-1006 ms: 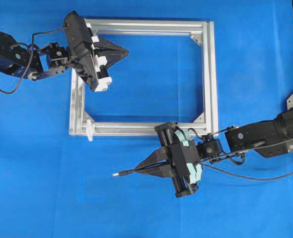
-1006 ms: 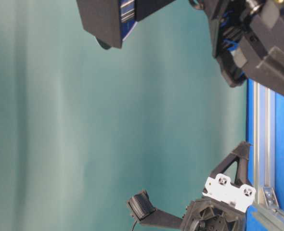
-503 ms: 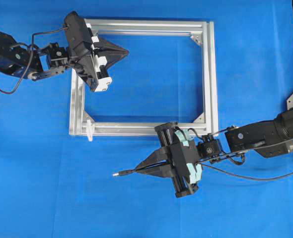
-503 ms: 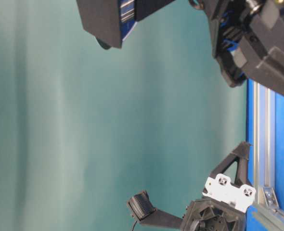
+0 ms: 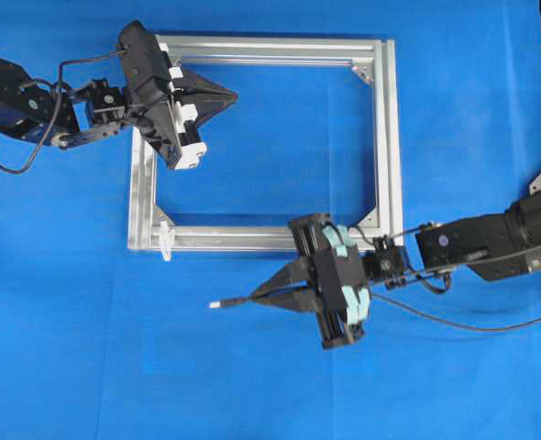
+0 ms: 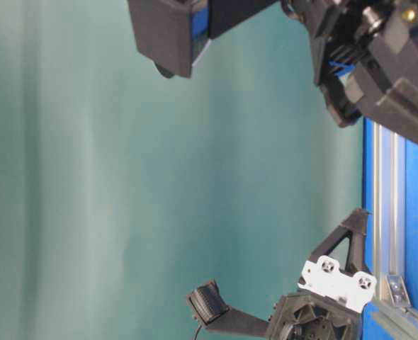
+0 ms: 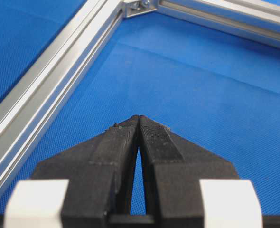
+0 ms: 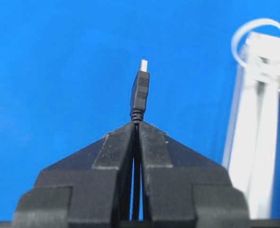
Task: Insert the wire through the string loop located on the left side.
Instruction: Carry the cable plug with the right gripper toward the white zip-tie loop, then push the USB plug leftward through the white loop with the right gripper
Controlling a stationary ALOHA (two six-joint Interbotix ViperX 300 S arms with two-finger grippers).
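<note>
Overhead view: silver frame (image 5: 390, 137) on the blue table cover (image 5: 69, 348). The right gripper (image 5: 257, 297) is clamped on the wire (image 5: 238, 300), plug pointing left, below the frame's lower rail. The string loop (image 5: 166, 240) hangs at the frame's lower-left corner. The left gripper (image 5: 232, 93), fingers pressed together and holding nothing, hovers inside the frame's upper-left corner. No legible writing.
</note>
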